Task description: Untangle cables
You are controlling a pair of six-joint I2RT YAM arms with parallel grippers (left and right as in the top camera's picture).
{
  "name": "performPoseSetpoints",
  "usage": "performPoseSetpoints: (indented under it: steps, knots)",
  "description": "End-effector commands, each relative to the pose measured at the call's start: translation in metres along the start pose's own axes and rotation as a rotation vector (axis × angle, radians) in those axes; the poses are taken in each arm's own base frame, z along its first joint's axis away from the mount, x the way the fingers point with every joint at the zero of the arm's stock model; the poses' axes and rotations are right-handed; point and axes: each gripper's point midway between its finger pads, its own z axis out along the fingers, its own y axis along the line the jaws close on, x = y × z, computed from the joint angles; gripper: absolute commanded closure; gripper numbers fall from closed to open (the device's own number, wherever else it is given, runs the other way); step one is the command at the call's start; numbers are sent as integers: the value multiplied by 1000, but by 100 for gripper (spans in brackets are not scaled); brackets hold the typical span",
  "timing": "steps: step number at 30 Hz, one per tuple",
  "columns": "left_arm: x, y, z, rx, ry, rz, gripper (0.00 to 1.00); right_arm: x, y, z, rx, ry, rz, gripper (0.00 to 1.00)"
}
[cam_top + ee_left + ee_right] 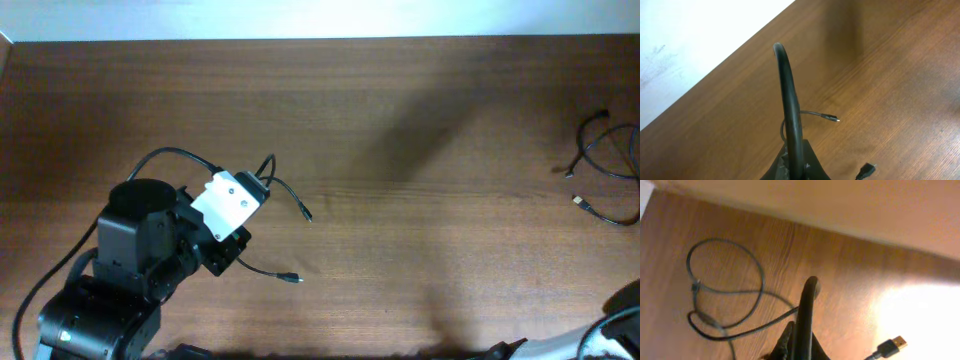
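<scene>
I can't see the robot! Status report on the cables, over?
Left gripper at one thin cable, jaws unclear. Right gripper beside looped cable, jaws unclear. Cables lie far apart. Nothing blocking.

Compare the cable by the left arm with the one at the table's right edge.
The left cable runs out from under the left end effector in open strands; the right cable lies free, curled in loops. The left cable lies left of centre; the right cable lies far right. Both are thin, black, with small plug ends.
</scene>
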Motion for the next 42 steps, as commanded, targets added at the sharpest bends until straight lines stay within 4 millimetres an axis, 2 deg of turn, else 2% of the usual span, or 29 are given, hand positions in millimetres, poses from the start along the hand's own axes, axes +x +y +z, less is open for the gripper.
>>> performPoseSetpoints:
  steps: [1,2,4,6,7,8,9,10,11,12,14,15,17,18,19,20,22,23,24,25,27,28,31,33,35,37,38,40,42]
  knots:
    - [-2,-1,-3,5,-11,-6,100,36,39,22,-172,180,-17,3]
    - [0,-2,-3,9,-3,-8,100,46,49,21,-196,214,-37,1]
    - [4,-4,-3,18,14,-11,100,71,89,6,-391,304,-137,1]
    - [4,-4,-3,17,14,-11,100,121,151,-32,-679,420,-358,3]
    - [3,-3,-3,16,13,3,100,152,174,-50,-760,470,-487,3]
    - [-2,0,2,11,2,30,94,196,198,-76,-871,523,-686,2]
    - [-11,6,11,0,-19,35,69,238,214,-101,-942,580,-852,0]
    - [-15,13,35,12,1,33,72,270,222,-120,-959,630,-943,0]
    - [-13,16,67,47,46,23,85,299,221,-141,-960,663,-1065,2]
    - [-12,21,111,83,77,13,97,318,216,-156,-917,664,-1162,5]
    - [-20,15,156,178,42,-11,97,340,211,-207,-941,569,-1318,5]
    - [-21,0,168,278,26,-51,83,345,203,-240,-981,501,-1379,4]
    - [-38,9,145,218,-35,-27,69,356,187,-265,-979,462,-1457,3]
    - [-51,33,123,86,-59,-28,68,359,183,-271,-971,455,-1472,3]
    - [-64,70,86,-116,-89,-70,69,364,177,-277,-975,470,-1490,3]
    - [-73,97,36,-293,-145,-84,69,378,168,-287,-989,495,-1560,3]
    - [-54,133,-56,-598,-186,-166,66,417,155,-307,-993,487,-1756,3]
    - [-43,139,-89,-698,-192,-192,66,435,149,-316,-989,461,-1854,3]
    - [-34,139,-111,-754,-196,-208,65,450,143,-324,-992,434,-1948,2]
    - [-32,135,-124,-772,-214,-220,65,477,131,-331,-1031,417,-2118,1]
    - [-22,128,-123,-753,-180,-229,64,519,116,-319,-1042,464,-2288,1]
    - [-22,128,-122,-750,-182,-243,64,554,111,-301,-1034,498,-2351,1]
    - [-23,126,-121,-735,-190,-242,63,621,104,-261,-1095,500,-2410,2]
    - [-25,124,-119,-716,-199,-238,62,666,111,-269,-1311,420,-2388,3]
    - [-25,124,-119,-716,-198,-237,60,692,125,-281,-1473,329,-2345,0]
    - [-25,124,-119,-716,-199,-237,59,709,135,-278,-1528,275,-2325,3]
    - [-25,124,-119,-716,-199,-237,56,724,137,-264,-1505,305,-2326,19]
    - [-25,124,-119,-716,-199,-237,55,757,131,-225,-1405,461,-2302,18]
    - [-25,123,-119,-716,-198,-237,54,780,121,-202,-1401,563,-2309,15]
